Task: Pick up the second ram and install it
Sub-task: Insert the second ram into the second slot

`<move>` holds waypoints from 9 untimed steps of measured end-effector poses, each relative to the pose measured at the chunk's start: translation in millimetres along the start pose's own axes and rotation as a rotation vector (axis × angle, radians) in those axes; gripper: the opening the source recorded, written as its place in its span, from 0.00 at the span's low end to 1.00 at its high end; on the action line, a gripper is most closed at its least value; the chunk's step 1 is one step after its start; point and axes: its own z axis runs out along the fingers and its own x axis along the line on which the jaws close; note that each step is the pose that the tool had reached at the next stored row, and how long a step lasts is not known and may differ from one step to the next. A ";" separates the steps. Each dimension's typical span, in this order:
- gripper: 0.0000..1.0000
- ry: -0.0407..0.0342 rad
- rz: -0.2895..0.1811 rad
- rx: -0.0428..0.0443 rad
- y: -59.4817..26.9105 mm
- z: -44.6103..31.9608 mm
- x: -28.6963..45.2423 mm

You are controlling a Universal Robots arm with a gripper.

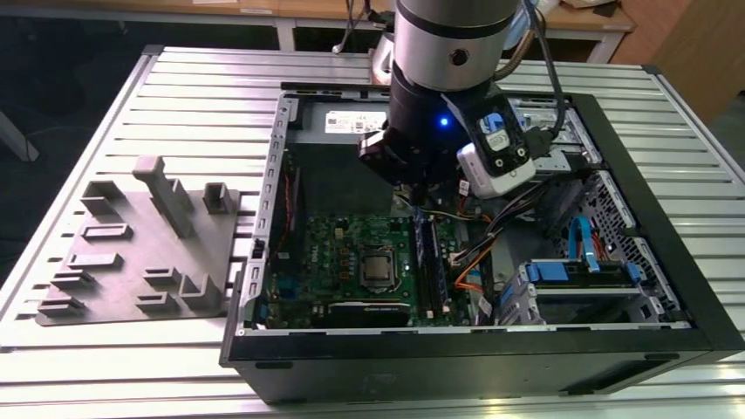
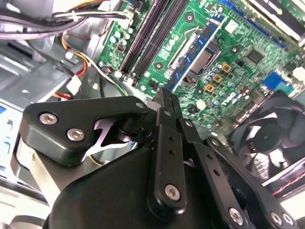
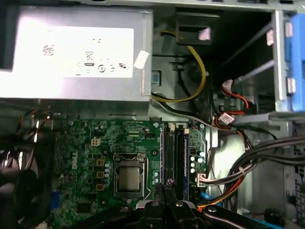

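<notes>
Gripper (image 2: 164, 98) hanging over open computer case, fingers drawn tight together, gripping memory stick by its end. Memory stick (image 3: 184, 152), dark blue strip, held in fingertips above board, not yet seated in slot.

Risks, as judged:
- pushing off-centre, tilting stick and leaving one end unlatched
- pressing hard, flexing green board (image 3: 95, 138)
- bundled wires (image 3: 228, 183) lying close beside gripper, catching on it

White label (image 3: 86, 52) sitting on silver box (image 3: 19, 81) well beyond gripper, carrying dark print; wording left unread.
</notes>
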 end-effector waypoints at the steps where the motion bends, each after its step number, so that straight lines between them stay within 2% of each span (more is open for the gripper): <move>1: 0.08 -0.0013 0.016 0.0008 0.0 0.2 0.0; 6: 0.08 -0.0020 0.024 0.0012 0.0 0.2 -0.1; 9: 0.08 -0.0021 0.024 0.0009 0.1 0.8 -3.3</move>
